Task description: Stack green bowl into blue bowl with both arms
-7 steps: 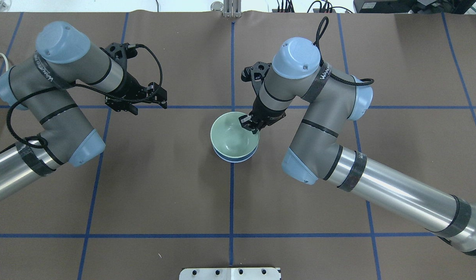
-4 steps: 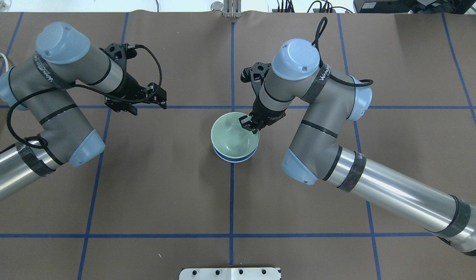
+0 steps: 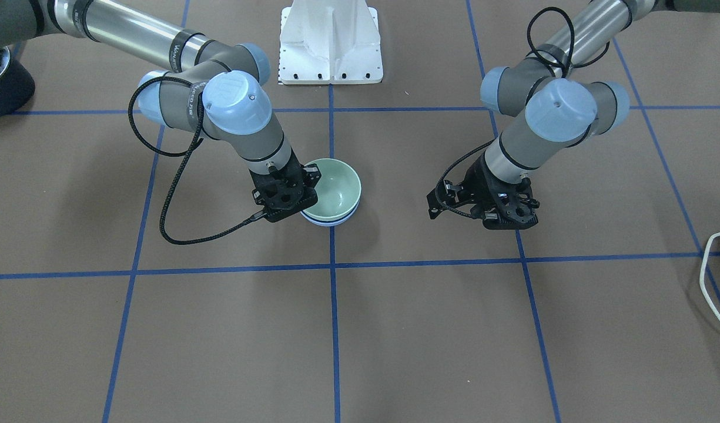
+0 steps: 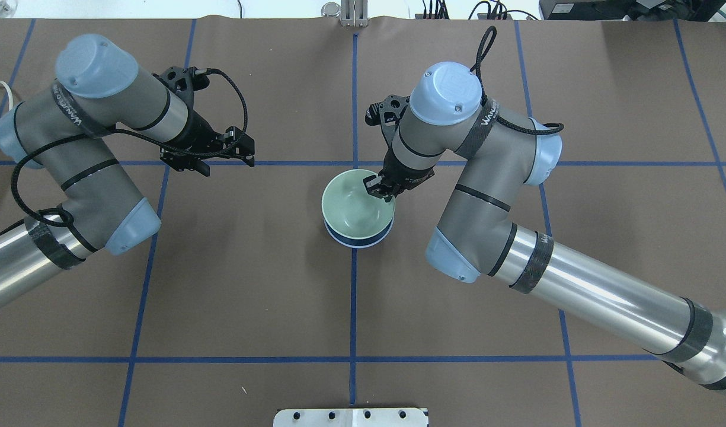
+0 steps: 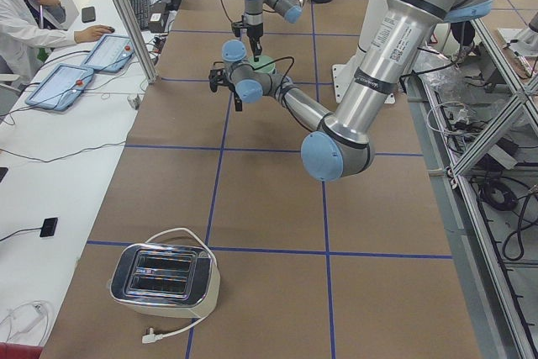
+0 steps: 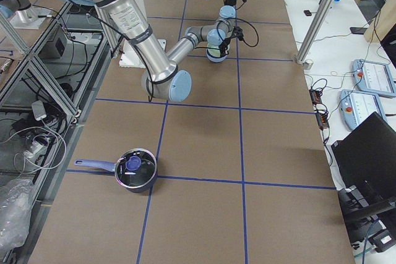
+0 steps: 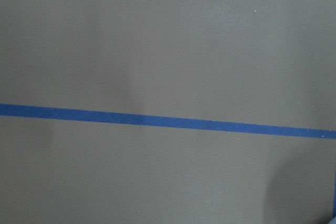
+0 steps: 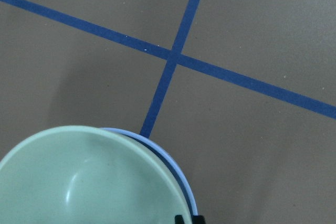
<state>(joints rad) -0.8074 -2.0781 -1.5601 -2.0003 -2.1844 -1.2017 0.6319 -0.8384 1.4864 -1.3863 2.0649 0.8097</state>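
Note:
The green bowl (image 4: 351, 207) sits nested in the blue bowl (image 4: 363, 241) at the table's middle, on a blue tape line. Only the blue bowl's rim and lower side show. Both also show in the front view, the green bowl (image 3: 337, 187) above the blue bowl (image 3: 330, 221), and in the right wrist view, the green bowl (image 8: 79, 182) inside the blue rim (image 8: 187, 190). My right gripper (image 4: 381, 188) points down, shut on the green bowl's far right rim. My left gripper (image 4: 245, 149) hangs open and empty over bare table, well left of the bowls.
A white base plate (image 3: 330, 41) lies at the robot's side of the table. A toaster (image 5: 164, 279) stands at the table's left end and a dark pot with a lid (image 6: 136, 170) at its right end. Blue tape lines grid the brown table.
My right arm's wrist and elbow have shifted slightly to the left. The gripper stays on the green bowl's rim and the bowls have barely moved. The left arm has not moved.

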